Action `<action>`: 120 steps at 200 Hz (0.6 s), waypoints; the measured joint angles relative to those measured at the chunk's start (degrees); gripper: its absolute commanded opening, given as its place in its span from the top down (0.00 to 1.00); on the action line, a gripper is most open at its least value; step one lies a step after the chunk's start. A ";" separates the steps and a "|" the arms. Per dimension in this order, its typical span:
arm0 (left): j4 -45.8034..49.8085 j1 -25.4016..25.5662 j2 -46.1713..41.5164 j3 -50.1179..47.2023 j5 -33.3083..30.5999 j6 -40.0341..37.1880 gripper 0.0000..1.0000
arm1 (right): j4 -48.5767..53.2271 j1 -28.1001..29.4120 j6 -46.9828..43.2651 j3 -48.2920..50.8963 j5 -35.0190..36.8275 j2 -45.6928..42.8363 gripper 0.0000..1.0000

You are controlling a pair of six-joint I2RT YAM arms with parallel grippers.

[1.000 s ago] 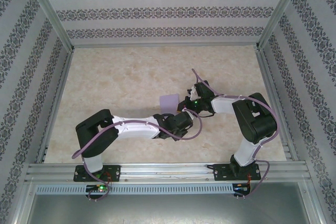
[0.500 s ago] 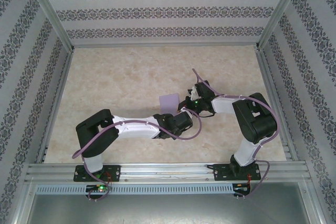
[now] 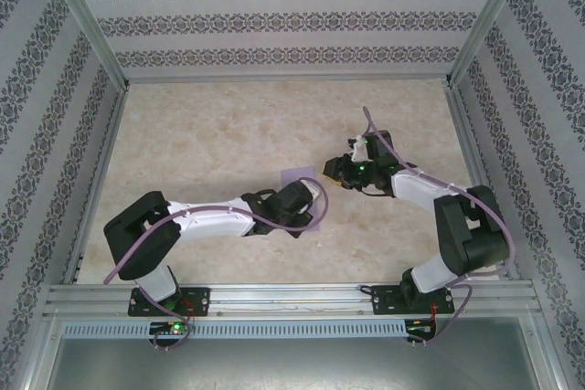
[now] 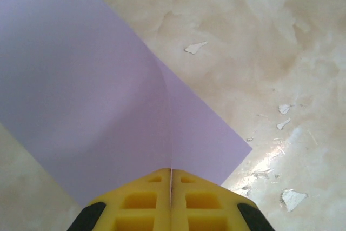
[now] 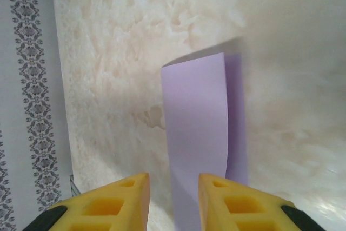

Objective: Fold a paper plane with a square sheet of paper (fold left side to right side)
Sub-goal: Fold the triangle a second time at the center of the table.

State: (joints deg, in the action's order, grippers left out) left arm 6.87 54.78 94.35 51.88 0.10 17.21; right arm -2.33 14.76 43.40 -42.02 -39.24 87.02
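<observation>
The square sheet of paper (image 4: 92,96) is being pinched at its edge by the left pincer (image 4: 171,179) and curled over just ahead of the spread, empty right pincer (image 5: 173,182), so the first fold is being judged well along, no crease pressed yet.

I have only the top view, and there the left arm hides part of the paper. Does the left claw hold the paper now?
Observer: Yes. The left wrist view shows the left claw shut on the paper, with one edge pinched in it.
Operator: Is the paper flat there?
Observer: No. It bends in a soft curve, one layer over the other.
Operator: And the right claw?
Observer: Its own wrist view shows the right claw open and holding nothing; the paper is ahead of it.
</observation>
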 measured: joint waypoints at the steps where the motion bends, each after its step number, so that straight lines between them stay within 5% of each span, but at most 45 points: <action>1: -0.20 -0.15 -0.07 -0.15 0.26 0.13 1.00 | 0.02 -0.07 -0.09 0.11 0.00 -0.13 0.73; 59: -12.50 -8.44 -2.21 -7.93 15.74 8.70 1.00 | 0.57 -0.52 -4.26 9.68 0.42 -8.37 1.00; 120: -18.86 -10.84 -2.21 -9.62 23.56 14.64 1.00 | -1.66 7.37 -5.16 14.69 0.90 -10.43 1.00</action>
State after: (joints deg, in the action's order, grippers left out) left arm -11.99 43.94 92.14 42.26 23.66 31.86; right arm -3.99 22.13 38.24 -27.33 -38.35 76.60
